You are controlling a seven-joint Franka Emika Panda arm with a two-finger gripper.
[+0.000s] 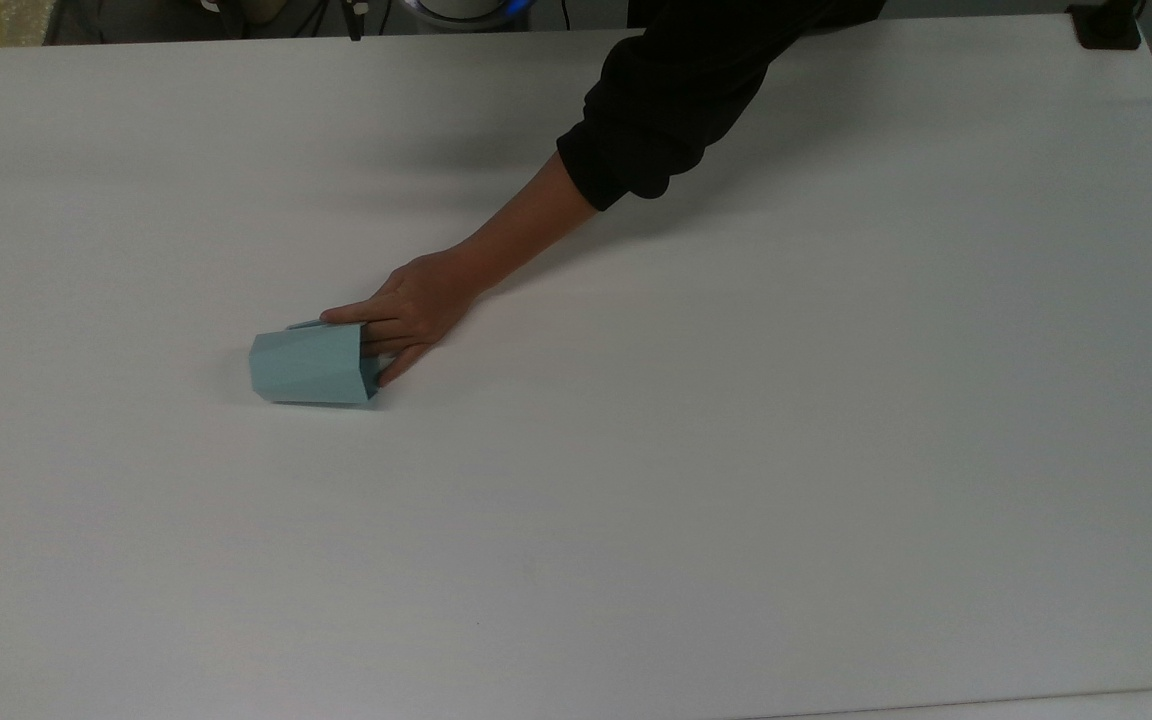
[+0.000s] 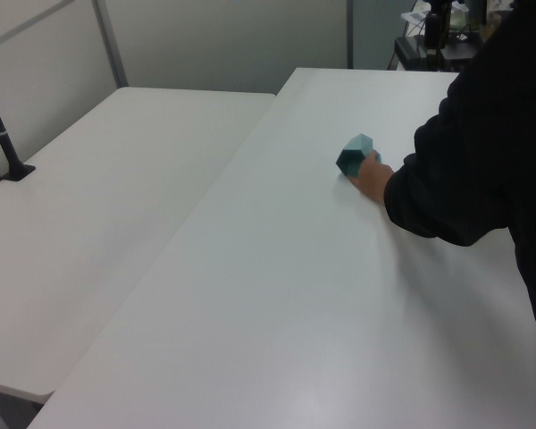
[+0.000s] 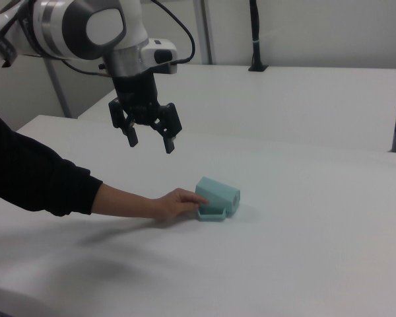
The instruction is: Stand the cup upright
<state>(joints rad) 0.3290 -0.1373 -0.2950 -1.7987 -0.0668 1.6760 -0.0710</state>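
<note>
- Cup [image 1: 311, 365]: on its side, mid-table, a person's hand [image 1: 414, 310] at its mouth.
- Claw [image 3: 149, 139]: fingers spread, empty, raised above the table [image 1: 736, 450] (apart from the cup).
- Task: uprighting not yet done.

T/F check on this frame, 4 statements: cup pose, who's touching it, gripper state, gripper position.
1. The cup lies on its side on the white table. True.
2. The gripper is shut on the cup. False: it is open, empty, hanging in the air.
3. A person's hand touches the cup. True.
4. In the right view, the gripper sits right of the cup. False: it is above and left of it.
</note>
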